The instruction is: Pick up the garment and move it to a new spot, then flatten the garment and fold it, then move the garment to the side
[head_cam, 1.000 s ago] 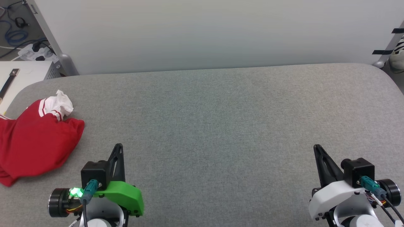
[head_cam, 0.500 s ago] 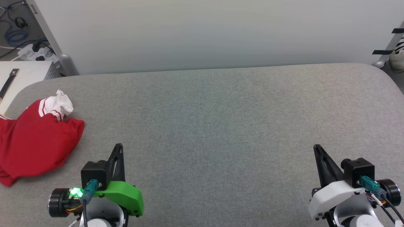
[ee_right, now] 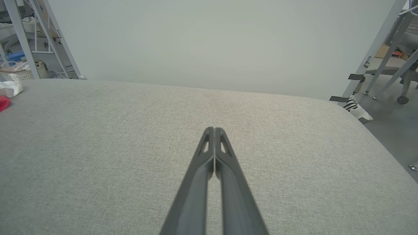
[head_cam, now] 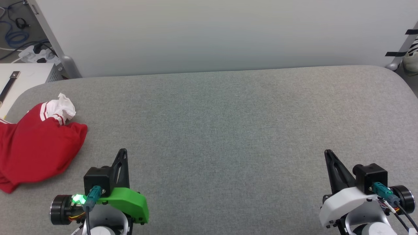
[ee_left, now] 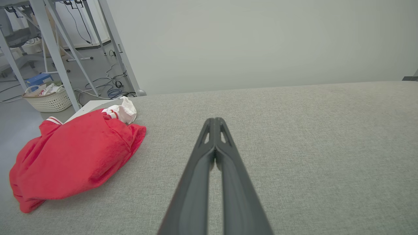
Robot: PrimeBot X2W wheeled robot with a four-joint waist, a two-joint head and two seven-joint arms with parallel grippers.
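Observation:
The garment [head_cam: 36,147] lies crumpled at the left edge of the grey table [head_cam: 228,124], red with a white sleeve bunched at its far end. It lies to the left in the left wrist view as a red heap [ee_left: 75,156], and a sliver of it [ee_right: 8,91] is at the left edge of the right wrist view. My left gripper [head_cam: 122,152] sits near the front edge, just right of the garment and apart from it, fingers pressed together and empty [ee_left: 214,121]. My right gripper [head_cam: 327,153] rests at the front right, also shut and empty [ee_right: 214,130].
A pale panel [head_cam: 212,32] stands behind the table. A white cabinet [head_cam: 23,78] sits past the table's left corner, with cables and a power strip [head_cam: 36,54] on the floor. A wicker basket [ee_left: 49,98] and metal frame legs stand further left. A chair [ee_right: 401,65] stands at the right.

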